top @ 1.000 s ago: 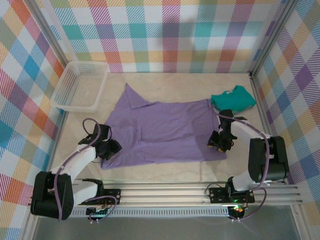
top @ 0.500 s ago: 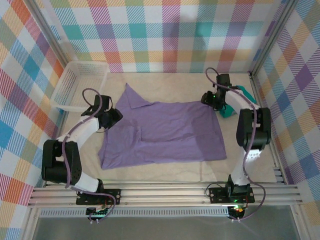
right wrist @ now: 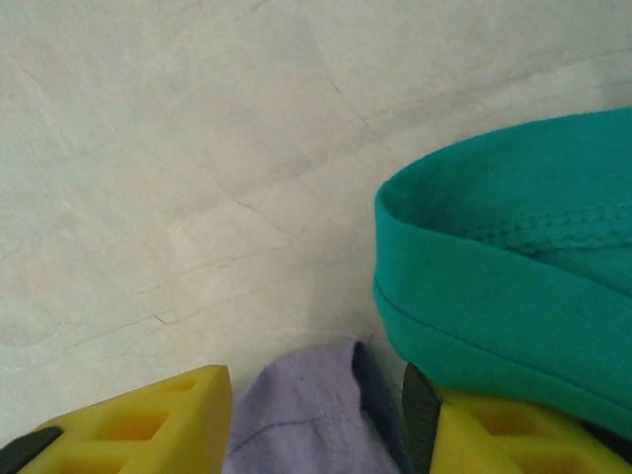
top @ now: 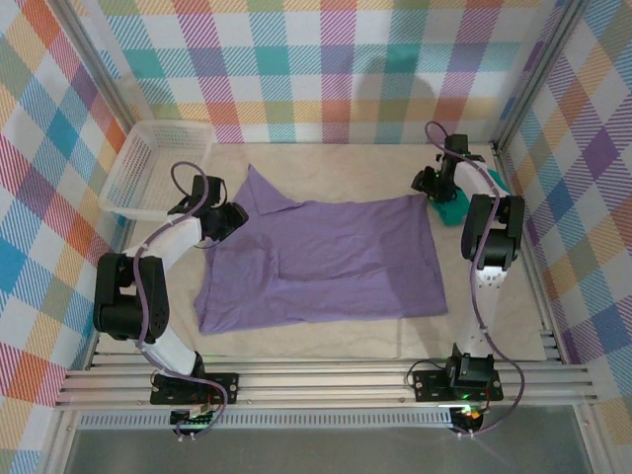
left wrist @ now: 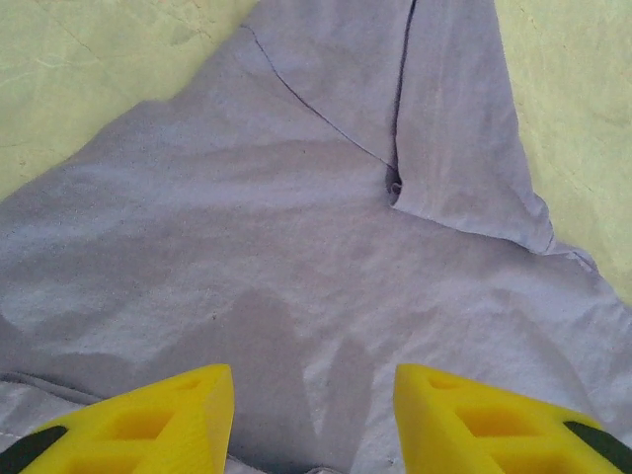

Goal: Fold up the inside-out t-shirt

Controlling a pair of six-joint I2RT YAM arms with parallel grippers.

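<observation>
The inside-out t-shirt [top: 326,262] is lavender and lies spread flat mid-table, one sleeve [top: 265,193] pointing to the far left. My left gripper [top: 229,219] hovers over the shirt's far left part beside that sleeve. In the left wrist view its yellow fingers [left wrist: 158,420] stand apart over flat fabric [left wrist: 296,217], gripping nothing. My right gripper [top: 427,186] is at the shirt's far right corner. In the right wrist view that corner [right wrist: 306,415] lies between the parted fingers [right wrist: 148,420], not pinched.
A teal folded garment [top: 452,210] lies right against the shirt's far right corner, and its edge [right wrist: 504,257] overhangs my right finger. A white basket [top: 158,168] stands at the far left. Checked walls close in the table on three sides.
Both arms have swung from the shirt's near edge to its far edge, left to the sleeve side and right to the corner by the teal garment. The shirt lies as before.
</observation>
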